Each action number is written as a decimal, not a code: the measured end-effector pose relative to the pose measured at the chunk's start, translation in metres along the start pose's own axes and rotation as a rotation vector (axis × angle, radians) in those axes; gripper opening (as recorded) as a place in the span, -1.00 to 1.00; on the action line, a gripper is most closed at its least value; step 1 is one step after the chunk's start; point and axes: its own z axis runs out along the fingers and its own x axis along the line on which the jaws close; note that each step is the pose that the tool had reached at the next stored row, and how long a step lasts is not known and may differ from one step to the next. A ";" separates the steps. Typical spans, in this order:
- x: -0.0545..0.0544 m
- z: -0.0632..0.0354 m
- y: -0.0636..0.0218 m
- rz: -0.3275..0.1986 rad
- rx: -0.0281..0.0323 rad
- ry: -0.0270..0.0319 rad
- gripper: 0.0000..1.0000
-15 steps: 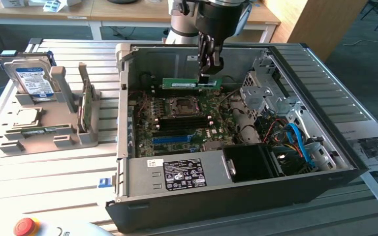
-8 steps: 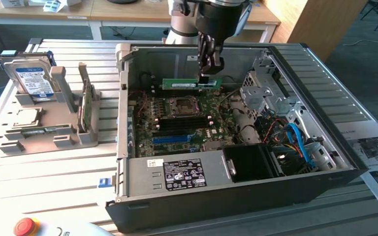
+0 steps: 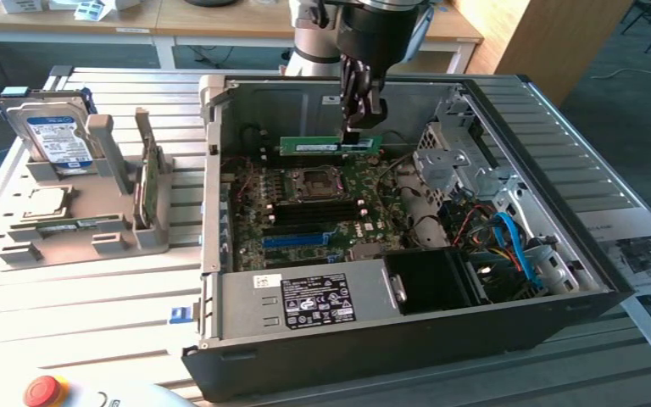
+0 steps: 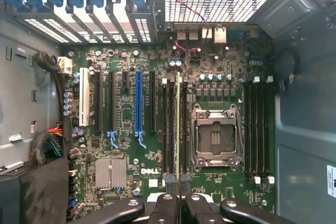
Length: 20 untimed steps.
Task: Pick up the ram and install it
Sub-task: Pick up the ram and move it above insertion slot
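Right, pinching the ram stick [image 3: 328,145] tight in the pincer [image 3: 355,129], hanging over the black slots [image 4: 164,124] straight below, liable to jam or snap if pressed down skewed.

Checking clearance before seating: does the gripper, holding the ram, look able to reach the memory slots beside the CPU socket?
Probably yes. The gripper is shut on the ram above the open case, and the memory slots beside the CPU socket lie bare, no cable crossing them.
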 end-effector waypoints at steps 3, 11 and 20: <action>0.000 0.0015 -0.0001 0.000 0.0001 -0.0001 -0.76; 0.000 0.0149 -0.0005 0.000 0.0000 -0.0001 -0.76; 0.000 0.0313 -0.0009 0.000 0.0001 -0.0001 -0.76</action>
